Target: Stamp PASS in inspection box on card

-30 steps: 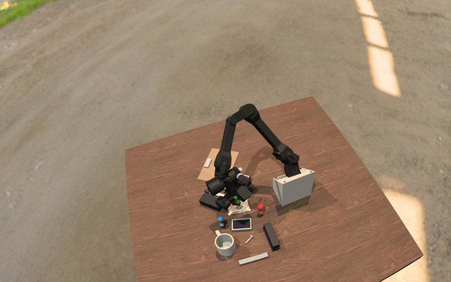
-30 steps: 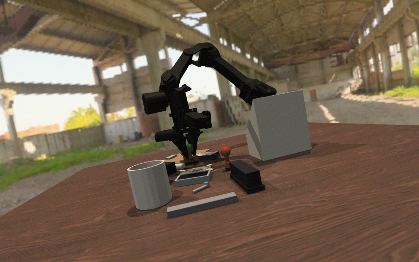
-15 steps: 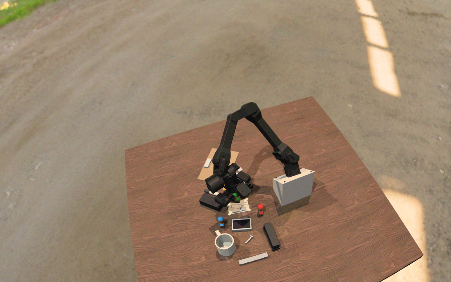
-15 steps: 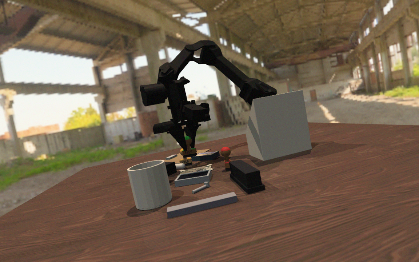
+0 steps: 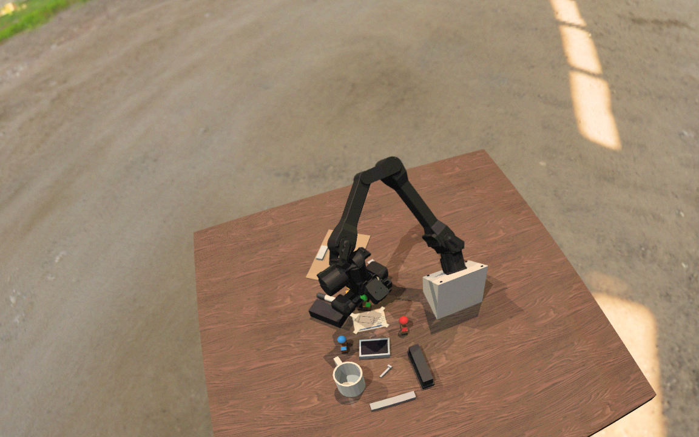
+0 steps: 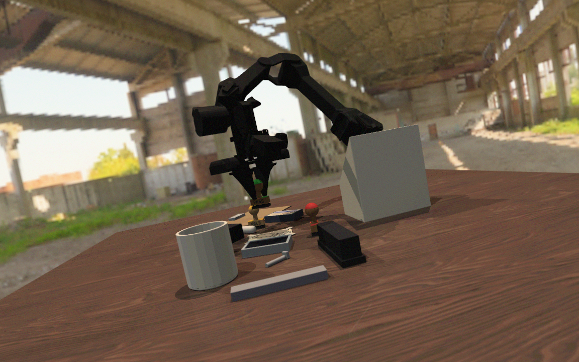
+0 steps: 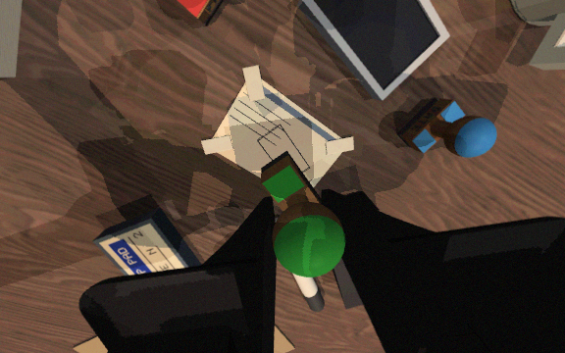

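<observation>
My gripper (image 6: 259, 195) (image 7: 297, 201) is shut on the green-knobbed PASS stamp (image 5: 363, 297) (image 6: 260, 202) (image 7: 309, 245), upright and raised above the table. The taped card (image 5: 379, 315) (image 6: 271, 234) (image 7: 248, 137) lies beyond it in the wrist view. The stamp covers part of the card's box outline (image 7: 294, 146); I make out no print in the part that shows. The grey-rimmed tray (image 5: 375, 356) (image 6: 267, 251) (image 7: 415, 65) with a dark inside sits beside the card. A dark blue case (image 6: 284, 215) (image 7: 152, 245) with a stamp pad label lies on the other side. The stamp's underside is hidden.
The red stamp (image 5: 403, 324) (image 6: 311, 210) and blue stamp (image 5: 342, 343) (image 7: 475, 137) stand either side of the card. The HOLD stamp (image 6: 256, 220) stands behind it. A black block (image 5: 328, 312), mug (image 5: 349, 379) (image 6: 206, 254), stapler (image 5: 421, 366) (image 6: 340, 243) and grey bar (image 5: 392, 400) (image 6: 279, 282) surround them.
</observation>
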You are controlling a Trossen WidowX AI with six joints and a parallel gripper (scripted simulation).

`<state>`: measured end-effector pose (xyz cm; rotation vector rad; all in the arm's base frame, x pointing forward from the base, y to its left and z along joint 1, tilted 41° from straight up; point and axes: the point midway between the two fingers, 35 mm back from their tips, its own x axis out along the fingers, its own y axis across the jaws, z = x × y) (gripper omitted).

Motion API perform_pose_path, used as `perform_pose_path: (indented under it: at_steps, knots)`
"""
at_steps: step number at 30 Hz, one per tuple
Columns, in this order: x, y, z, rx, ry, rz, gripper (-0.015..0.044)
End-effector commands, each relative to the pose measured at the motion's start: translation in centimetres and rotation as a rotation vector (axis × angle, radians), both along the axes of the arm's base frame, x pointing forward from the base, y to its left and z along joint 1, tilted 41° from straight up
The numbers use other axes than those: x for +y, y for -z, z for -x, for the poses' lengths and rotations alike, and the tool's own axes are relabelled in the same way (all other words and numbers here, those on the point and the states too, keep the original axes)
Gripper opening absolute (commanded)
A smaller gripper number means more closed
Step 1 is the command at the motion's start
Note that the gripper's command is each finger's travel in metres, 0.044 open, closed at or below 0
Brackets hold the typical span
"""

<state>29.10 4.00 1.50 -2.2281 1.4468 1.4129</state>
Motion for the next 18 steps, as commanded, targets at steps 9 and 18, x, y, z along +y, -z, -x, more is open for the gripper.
perform_pose_path:
  at_steps: [9, 18]
  knots:
    - [4.6, 3.6, 3.5, -0.003, 0.0, -0.027, 0.0]
    - [7.3, 6.6, 7.3, -0.004, 0.005, -0.025, 0.0]
